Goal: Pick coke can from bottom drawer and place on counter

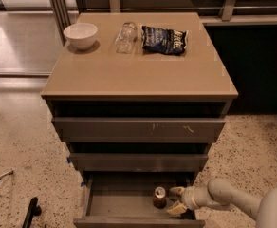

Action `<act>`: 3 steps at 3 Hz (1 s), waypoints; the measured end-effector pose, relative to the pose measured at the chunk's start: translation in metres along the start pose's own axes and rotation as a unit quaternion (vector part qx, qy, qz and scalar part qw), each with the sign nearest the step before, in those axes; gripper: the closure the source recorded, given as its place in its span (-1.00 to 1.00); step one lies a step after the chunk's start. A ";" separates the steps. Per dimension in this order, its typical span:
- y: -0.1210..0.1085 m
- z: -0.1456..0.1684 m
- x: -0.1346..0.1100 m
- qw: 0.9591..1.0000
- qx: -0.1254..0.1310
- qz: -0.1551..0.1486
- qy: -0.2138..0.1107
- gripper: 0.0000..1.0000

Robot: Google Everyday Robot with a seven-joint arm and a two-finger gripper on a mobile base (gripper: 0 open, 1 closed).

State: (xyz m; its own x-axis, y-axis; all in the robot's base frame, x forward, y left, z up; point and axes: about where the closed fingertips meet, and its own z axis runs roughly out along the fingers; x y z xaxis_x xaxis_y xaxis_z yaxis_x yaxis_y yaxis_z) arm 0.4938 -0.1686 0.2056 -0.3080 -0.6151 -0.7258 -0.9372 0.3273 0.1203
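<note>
In bottom drawer (119, 203), pincer (177, 200) gapes beside coke can (159, 197).

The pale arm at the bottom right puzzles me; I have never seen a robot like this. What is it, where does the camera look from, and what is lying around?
That arm belongs to a mobile robot with a single arm. It ends in a two-finger gripper, which sits open inside the pulled-out bottom drawer, just right of a small upright coke can. It grips nothing yet. The one camera looks down at the cabinet's front from above; where it is mounted cannot be told. On the tan counter are a white bowl, a clear plastic bottle on its side and a dark snack bag.
</note>
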 end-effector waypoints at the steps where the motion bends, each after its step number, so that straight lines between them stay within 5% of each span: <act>1: -0.004 0.008 0.004 1.000 0.001 -0.002 -0.006 -0.62; 3: -0.016 0.025 -0.001 0.999 0.012 -0.023 -0.035 -0.60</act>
State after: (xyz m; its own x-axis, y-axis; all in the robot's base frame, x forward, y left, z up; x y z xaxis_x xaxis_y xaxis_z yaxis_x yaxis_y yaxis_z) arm 0.5130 -0.1553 0.1869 -0.2524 -0.5784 -0.7757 -0.9454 0.3181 0.0704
